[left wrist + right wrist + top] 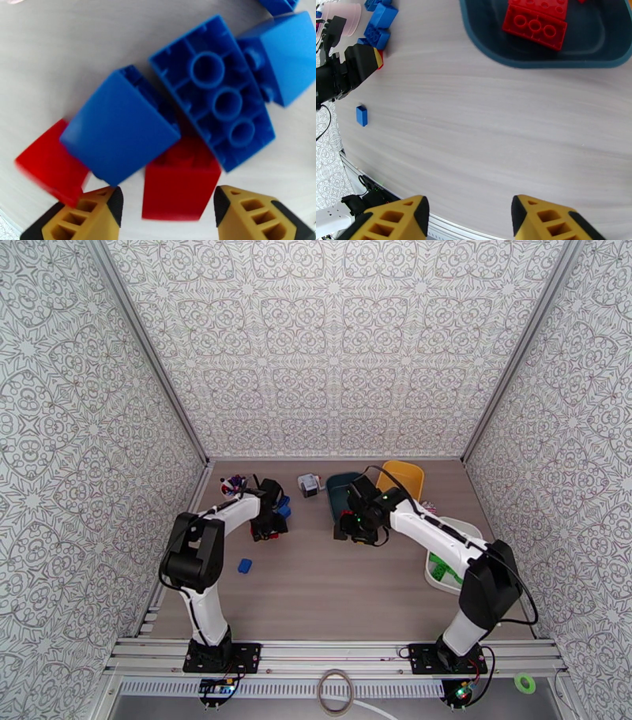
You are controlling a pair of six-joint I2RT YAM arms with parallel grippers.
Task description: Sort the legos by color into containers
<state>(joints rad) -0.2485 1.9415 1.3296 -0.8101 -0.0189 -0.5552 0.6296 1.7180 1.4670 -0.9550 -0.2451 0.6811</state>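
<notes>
Left gripper (168, 199) half-open astride red brick (181, 177) at lower centre, not gripping. Close centred, clear of blue wedge (118, 134). Right gripper (470, 207) open, empty.

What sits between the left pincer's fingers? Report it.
A red brick sits in the left pincer's gap, the jaws not yet shut on it; the left wrist view shows this.

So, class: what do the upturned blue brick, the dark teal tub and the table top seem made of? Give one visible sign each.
Upturned blue brick: hard moulded plastic, glossy; crisp tubes and thin ribs underneath.
Dark teal tub: probably plastic, smooth, slight sheen; rounded moulded rim.
Table top: pale streaky grain, matt; wood or wood-look laminate, cannot tell which.
</notes>
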